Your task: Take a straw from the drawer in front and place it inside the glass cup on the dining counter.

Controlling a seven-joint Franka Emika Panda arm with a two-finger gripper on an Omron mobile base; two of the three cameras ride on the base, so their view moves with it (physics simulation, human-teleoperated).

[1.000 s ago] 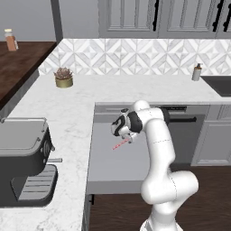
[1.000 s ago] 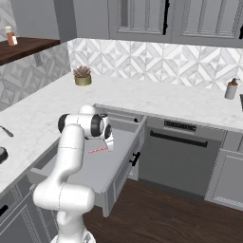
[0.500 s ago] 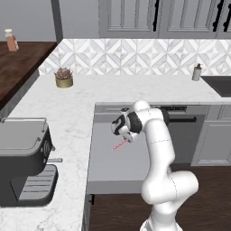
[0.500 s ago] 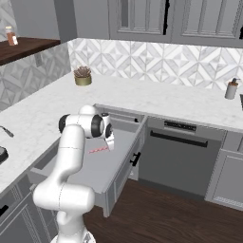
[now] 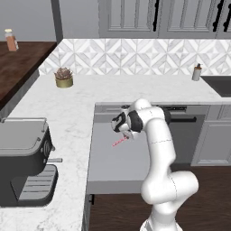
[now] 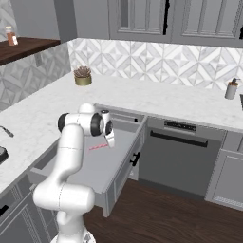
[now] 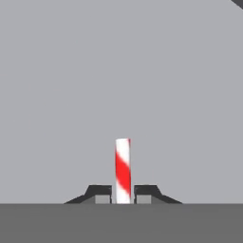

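Note:
The straw (image 5: 118,142) is a thin red-and-white striped stick lying low over the flat grey floor of the open drawer (image 5: 113,168). My gripper (image 5: 128,135) points down into the drawer and is shut on the straw's near end. In the hand view the straw (image 7: 123,166) stands up between the two dark fingertips (image 7: 100,193), which press on it from both sides above the drawer floor (image 7: 118,71). From the right, the straw (image 6: 98,147) sticks out leftward from the gripper (image 6: 110,141) over the drawer (image 6: 105,167). The glass cup is out of view.
A white marble counter (image 5: 76,113) wraps around the drawer's left and back. On it are a black coffee machine (image 5: 22,160), a potted plant (image 5: 64,77) and a small bottle (image 5: 196,72). A dishwasher front (image 6: 178,156) stands right of the drawer.
The fingers have closed from open onto the straw's end. The arm and straw have risen a little.

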